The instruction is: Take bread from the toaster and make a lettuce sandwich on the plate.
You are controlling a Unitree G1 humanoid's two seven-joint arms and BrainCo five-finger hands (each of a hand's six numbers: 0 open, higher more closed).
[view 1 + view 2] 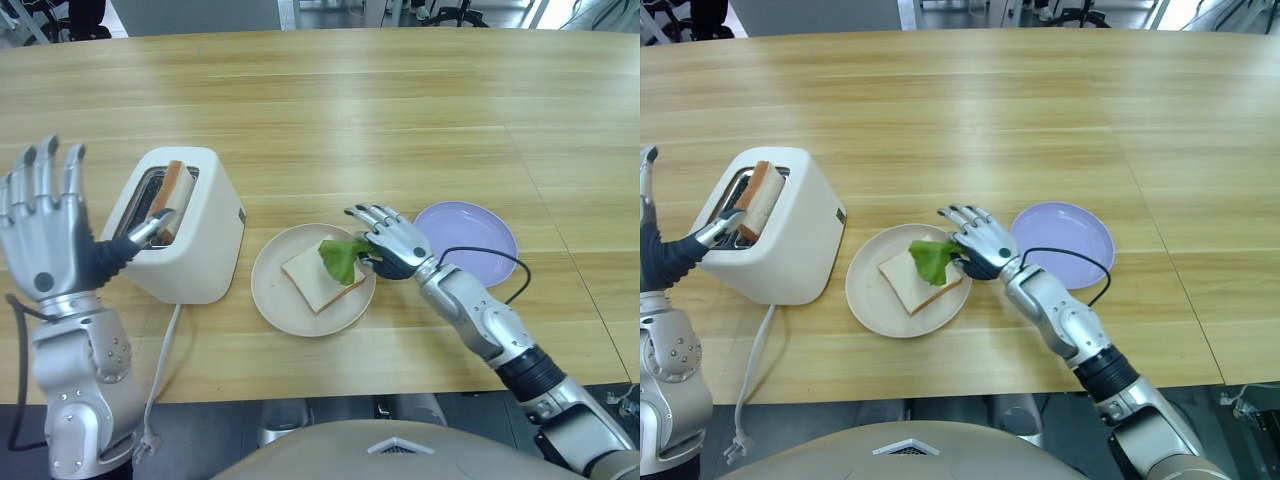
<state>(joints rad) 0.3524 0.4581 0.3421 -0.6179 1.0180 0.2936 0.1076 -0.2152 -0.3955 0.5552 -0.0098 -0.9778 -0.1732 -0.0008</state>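
Note:
A white toaster (190, 235) stands at the left with one slice of bread (172, 190) sticking up from its slot. To its right a cream plate (280, 300) holds a bread slice (308, 280). My right hand (392, 240) is at the plate's right edge, nearly open, holding a green lettuce leaf (340, 258) that hangs over the slice's right end. My left hand (45, 230) is raised left of the toaster, fingers spread open, thumb tip near the toaster's slot.
An empty purple plate (470, 235) lies just right of my right hand, with a black cable (490, 258) looping across its front. The toaster's cord (165, 350) runs off the table's near edge. Wide wooden table (330, 110) stretches behind.

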